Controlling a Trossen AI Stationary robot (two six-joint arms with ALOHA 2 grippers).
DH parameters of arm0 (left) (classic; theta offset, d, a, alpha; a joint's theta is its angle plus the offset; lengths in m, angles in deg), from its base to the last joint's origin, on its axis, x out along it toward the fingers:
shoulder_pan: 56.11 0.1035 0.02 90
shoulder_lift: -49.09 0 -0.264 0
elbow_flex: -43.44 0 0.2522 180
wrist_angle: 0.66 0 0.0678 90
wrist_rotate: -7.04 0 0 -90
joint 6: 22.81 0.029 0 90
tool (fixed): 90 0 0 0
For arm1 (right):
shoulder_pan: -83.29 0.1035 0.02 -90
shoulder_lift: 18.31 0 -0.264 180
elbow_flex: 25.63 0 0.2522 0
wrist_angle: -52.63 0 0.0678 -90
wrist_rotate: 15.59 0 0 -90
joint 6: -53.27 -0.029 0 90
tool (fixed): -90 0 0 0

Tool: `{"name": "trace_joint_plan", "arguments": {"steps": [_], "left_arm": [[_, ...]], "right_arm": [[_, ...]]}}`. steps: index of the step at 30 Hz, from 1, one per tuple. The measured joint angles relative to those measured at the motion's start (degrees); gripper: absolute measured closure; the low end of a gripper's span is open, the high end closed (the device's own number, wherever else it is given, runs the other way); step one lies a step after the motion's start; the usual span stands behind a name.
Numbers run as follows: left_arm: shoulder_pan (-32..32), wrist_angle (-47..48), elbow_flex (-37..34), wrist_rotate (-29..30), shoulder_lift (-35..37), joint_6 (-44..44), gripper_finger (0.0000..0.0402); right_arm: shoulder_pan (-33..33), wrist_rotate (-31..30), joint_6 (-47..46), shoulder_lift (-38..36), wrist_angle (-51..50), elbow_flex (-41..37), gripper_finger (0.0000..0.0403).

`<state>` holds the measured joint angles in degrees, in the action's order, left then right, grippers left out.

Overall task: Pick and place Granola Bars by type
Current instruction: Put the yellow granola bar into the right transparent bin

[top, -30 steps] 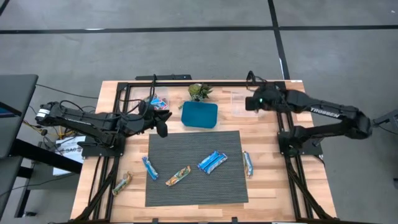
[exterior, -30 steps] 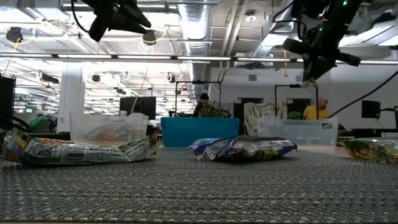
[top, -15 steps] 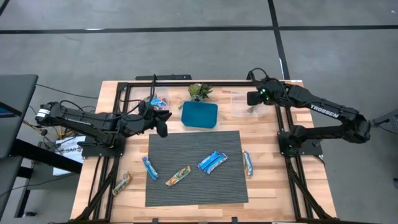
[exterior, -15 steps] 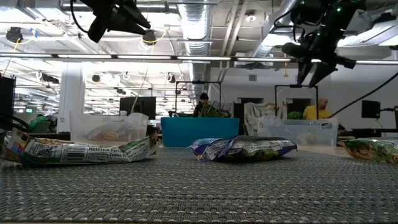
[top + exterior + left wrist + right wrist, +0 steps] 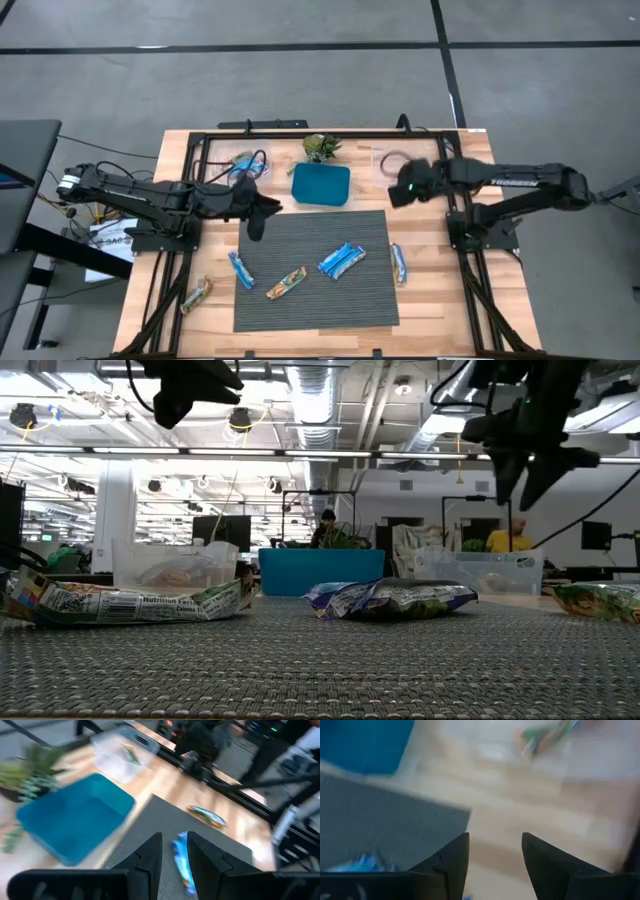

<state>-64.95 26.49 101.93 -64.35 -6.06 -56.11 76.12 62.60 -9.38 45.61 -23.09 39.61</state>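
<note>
Granola bars lie on the grey mat (image 5: 370, 300): a blue one (image 5: 241, 269), a tan one (image 5: 286, 283) and a blue pair (image 5: 341, 261). On the wood lie one more bar to the mat's right (image 5: 399, 264) and a tan one to its left (image 5: 196, 294). A tan-green bar (image 5: 547, 737) lies in the right clear container (image 5: 385, 160). My left gripper (image 5: 255, 215) hangs open over the mat's far left corner, holding nothing. My right gripper (image 5: 400, 190) hangs open and holds nothing, between that container and the mat's far right corner.
A blue square dish (image 5: 321, 184) and a small green plant (image 5: 320, 147) stand at the far middle. A left clear container (image 5: 248, 162) holds bars. A black frame (image 5: 300, 133) runs along the table's far edge and sides.
My right gripper has opened over the right clear container, then moved toward the near edge and a little left, away from it. My left gripper has shifted slightly toward the near edge, over the mat's corner.
</note>
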Motion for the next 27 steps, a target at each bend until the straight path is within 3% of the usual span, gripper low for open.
{"name": "trace_joint_plan", "arguments": {"steps": [6, 13, 20, 27], "left_arm": [[0.0, 0.0, 0.0, -4.8, 0.0, 0.1, 0.0319], [0.0, 0.2, 0.0, -7.4, 0.0, 0.3, 0.0319], [0.0, 0.4, 0.0, -8.0, 0.0, 1.4, 0.0319], [0.0, 1.1, 0.0, -9.7, 0.0, 2.5, 0.0319]], "right_arm": [[13.1, 4.2, -11.6, 7.0, 1.1, 0.0, 0.0226], [23.1, 10.7, -20.3, 15.0, 6.0, 0.0, 0.0220], [28.9, 13.2, -28.6, 20.9, 10.6, 0.0, 0.0225], [30.5, 17.0, -29.3, 25.9, 13.9, 0.0, 0.0223]]}}
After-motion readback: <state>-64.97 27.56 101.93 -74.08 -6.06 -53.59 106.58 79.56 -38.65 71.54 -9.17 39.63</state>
